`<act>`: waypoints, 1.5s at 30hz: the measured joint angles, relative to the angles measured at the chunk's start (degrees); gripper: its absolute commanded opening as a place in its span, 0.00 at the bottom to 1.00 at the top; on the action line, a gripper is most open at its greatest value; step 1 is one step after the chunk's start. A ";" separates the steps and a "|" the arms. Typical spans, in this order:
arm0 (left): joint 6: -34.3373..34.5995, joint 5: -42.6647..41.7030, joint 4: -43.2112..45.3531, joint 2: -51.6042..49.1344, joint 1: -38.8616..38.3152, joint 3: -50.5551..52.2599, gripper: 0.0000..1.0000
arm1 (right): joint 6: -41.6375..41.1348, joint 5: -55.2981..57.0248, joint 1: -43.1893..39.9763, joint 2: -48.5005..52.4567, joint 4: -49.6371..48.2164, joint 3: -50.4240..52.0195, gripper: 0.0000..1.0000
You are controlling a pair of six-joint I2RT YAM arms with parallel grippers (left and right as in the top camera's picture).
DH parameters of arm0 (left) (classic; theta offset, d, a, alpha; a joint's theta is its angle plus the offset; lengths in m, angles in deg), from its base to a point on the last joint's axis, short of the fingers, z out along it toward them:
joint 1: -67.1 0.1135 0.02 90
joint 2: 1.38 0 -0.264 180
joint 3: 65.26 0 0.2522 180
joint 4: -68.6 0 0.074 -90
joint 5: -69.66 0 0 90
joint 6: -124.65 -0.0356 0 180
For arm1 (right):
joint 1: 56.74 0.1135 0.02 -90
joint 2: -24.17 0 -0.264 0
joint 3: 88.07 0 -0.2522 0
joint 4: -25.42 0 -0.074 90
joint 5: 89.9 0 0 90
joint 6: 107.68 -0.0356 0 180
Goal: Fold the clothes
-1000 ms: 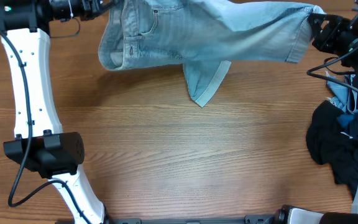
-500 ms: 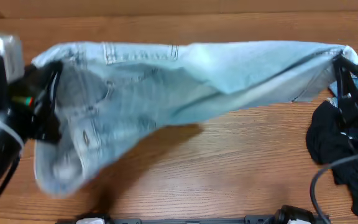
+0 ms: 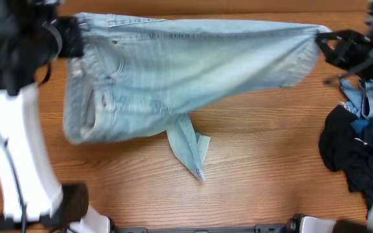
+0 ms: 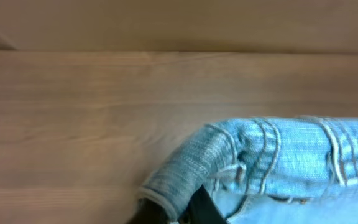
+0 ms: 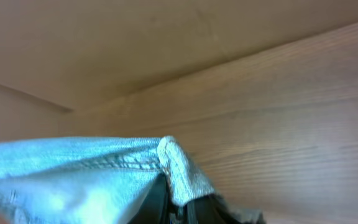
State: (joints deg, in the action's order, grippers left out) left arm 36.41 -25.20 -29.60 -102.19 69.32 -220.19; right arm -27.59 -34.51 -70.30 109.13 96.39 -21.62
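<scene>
Pale blue denim jeans (image 3: 193,71) hang stretched sideways above the wooden table (image 3: 271,168). My left gripper (image 3: 67,39) is shut on the waistband end at the upper left. My right gripper (image 3: 326,44) is shut on a leg hem at the upper right. The other leg (image 3: 188,145) droops down, and its hem touches the table. In the left wrist view the waistband (image 4: 253,152) folds over my dark fingers (image 4: 197,208). The right wrist view shows the hem (image 5: 182,171) pinched between the fingertips (image 5: 166,205).
A heap of black fabric (image 3: 348,155) with a pale denim piece (image 3: 361,97) lies at the table's right edge. My left arm's white links (image 3: 18,162) stand along the left side. The table's back edge meets a brown wall (image 4: 166,25).
Both grippers kept hold of the jeans and swung them from the far edge nearer and wider. The garment now hangs spread out, and the loose leg has dropped onto the table.
</scene>
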 measured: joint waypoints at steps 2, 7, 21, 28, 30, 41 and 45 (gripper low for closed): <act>-0.02 1.31 6.95 -9.14 0.13 0.26 0.69 | 1.88 -0.09 1.81 9.31 -5.97 0.15 0.17; -0.04 4.13 13.20 -18.53 0.57 0.33 0.74 | 6.19 0.13 4.85 20.63 -13.20 0.37 0.75; -0.44 7.76 -6.82 -16.74 1.42 8.02 0.78 | 5.66 3.78 22.73 17.64 21.20 11.85 0.76; -0.46 7.63 0.11 -16.72 1.42 22.71 0.77 | 7.15 3.87 39.28 17.51 10.84 31.47 0.69; -0.46 7.26 0.83 -16.72 1.42 22.77 0.77 | 7.21 3.48 41.81 17.51 7.87 32.15 0.69; -0.46 5.68 0.68 -16.72 1.42 22.77 0.76 | 5.64 6.91 43.23 17.53 -1.86 37.70 0.09; -0.46 4.66 0.66 -16.72 1.42 22.77 0.76 | 5.38 6.69 43.23 17.44 -0.44 37.70 0.04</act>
State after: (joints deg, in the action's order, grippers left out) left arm 35.95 -20.54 -28.95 -118.91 70.74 -197.41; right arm -22.22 -27.83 -27.07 126.58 95.95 16.08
